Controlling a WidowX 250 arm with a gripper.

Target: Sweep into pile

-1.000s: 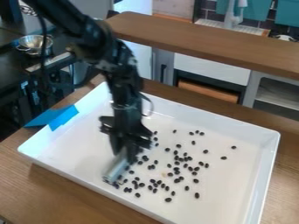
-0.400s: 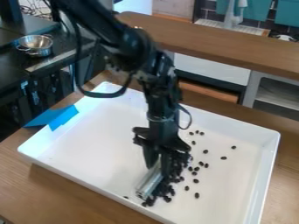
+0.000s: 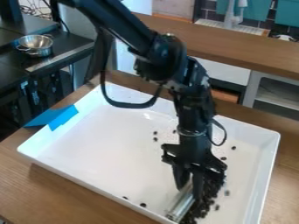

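Brown wood makes up the table [image 3: 73, 192], with a broad white tray [image 3: 105, 148] resting on it. Behind runs a long wooden counter [image 3: 234, 46]; a black worktop [image 3: 64, 48] stands at the picture's left, carrying a shiny metal bowl [image 3: 36, 43]. Blue tape [image 3: 64, 118] clings to the tray's left-hand rim. Over the tray's lower right part, the gripper [image 3: 188, 190] hangs down, its fingers pinched about a tilted silvery bar [image 3: 182, 204]. Small black beans [image 3: 203, 207] crowd along the bar's right side, while a few others lie scattered apart, some near the front rim, others farther back
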